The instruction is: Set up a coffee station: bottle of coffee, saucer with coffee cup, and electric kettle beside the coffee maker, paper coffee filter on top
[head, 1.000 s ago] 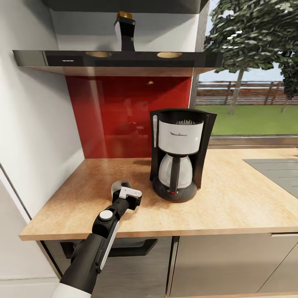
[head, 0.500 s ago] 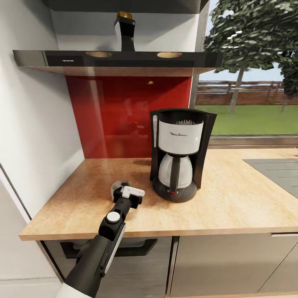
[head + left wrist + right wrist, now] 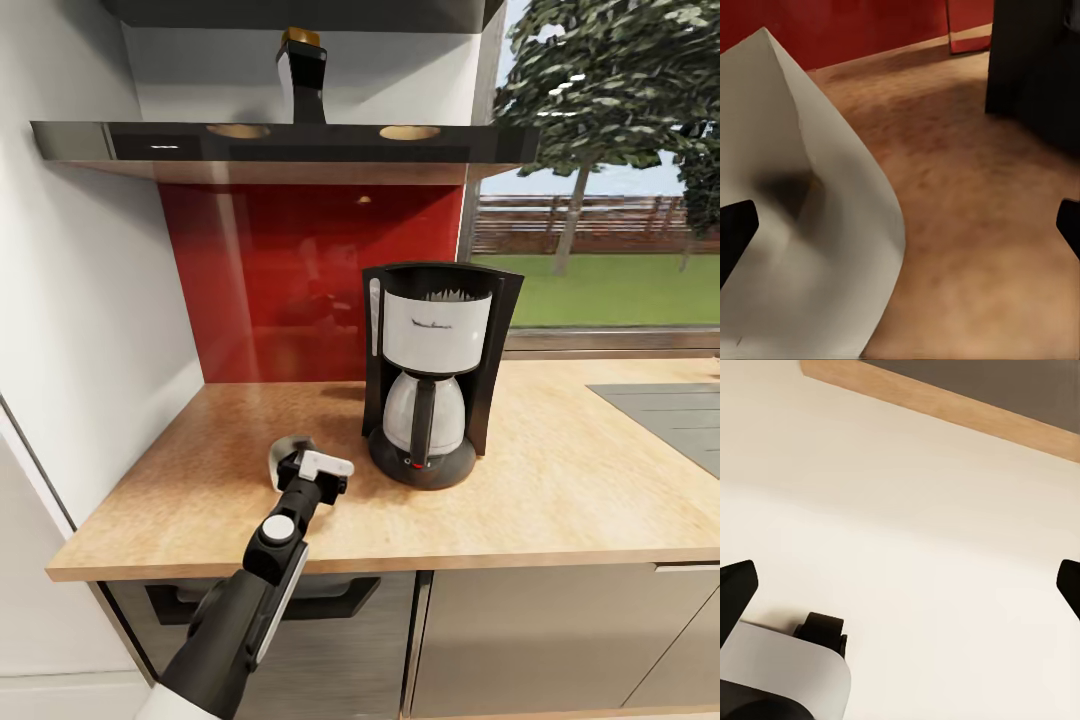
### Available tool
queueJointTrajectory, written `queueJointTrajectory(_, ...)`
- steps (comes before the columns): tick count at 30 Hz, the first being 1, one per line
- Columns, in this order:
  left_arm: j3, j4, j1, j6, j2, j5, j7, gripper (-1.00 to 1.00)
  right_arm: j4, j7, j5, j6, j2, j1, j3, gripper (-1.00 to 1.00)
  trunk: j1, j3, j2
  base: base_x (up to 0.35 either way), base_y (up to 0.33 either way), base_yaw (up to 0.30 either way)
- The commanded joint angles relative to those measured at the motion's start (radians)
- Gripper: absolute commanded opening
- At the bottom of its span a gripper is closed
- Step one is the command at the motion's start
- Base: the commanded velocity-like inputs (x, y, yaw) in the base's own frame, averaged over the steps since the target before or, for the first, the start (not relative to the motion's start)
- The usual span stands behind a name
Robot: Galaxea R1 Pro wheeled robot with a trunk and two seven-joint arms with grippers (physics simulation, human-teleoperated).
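White paper coffee filter [image 3: 810, 225] unmoved; left gripper [image 3: 315, 478] (jaws apart) edged to the right.

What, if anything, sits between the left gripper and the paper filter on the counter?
Nothing visible does. The left gripper is right at the paper filter, which lies on the counter. Its fingertips stand wide apart, one overlapping the cone. The coffee maker stands off to the side.
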Motion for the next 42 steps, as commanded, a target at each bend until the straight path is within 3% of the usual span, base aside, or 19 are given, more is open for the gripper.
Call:
queueJointTrajectory(1, -0.002, 0.005, -0.001, -0.001, 0.000, -0.005, 0.003, 1.00, 0.001, 0.000, 0.003, -0.003, 0.000, -0.001, 0.001, 1.00, 0.000, -0.001, -0.001, 0.000, 0.000, 0.000)
queueJointTrajectory(12, -0.003, 0.033, -0.001, -0.036, 0.000, -0.005, 0.005, 1.00, 0.001, 0.000, 0.003, -0.003, 0.000, -0.001, 0.001, 1.00, 0.000, -0.001, -0.001, 0.000, 0.000, 0.000)
queueJointTrajectory(23, -0.003, 0.083, -0.001, -0.130, 0.000, -0.006, 0.036, 1.00, 0.001, 0.000, 0.003, -0.003, 0.000, -0.001, 0.001, 1.00, 0.000, -0.001, -0.001, 0.000, 0.000, 0.000)
queueJointTrajectory(30, -0.003, 0.090, -0.001, -0.143, 0.000, -0.004, 0.097, 1.00, 0.001, 0.000, 0.003, -0.003, 0.000, -0.001, 0.001, 1.00, 0.000, -0.001, -0.001, 0.000, 0.000, 0.000)
queueJointTrajectory(42, -0.003, 0.092, -0.001, -0.147, 0.000, -0.004, 0.113, 1.00, 0.001, 0.000, 0.003, -0.003, 0.000, -0.001, 0.001, 1.00, 0.000, -0.001, -0.001, 0.000, 0.000, 0.000)
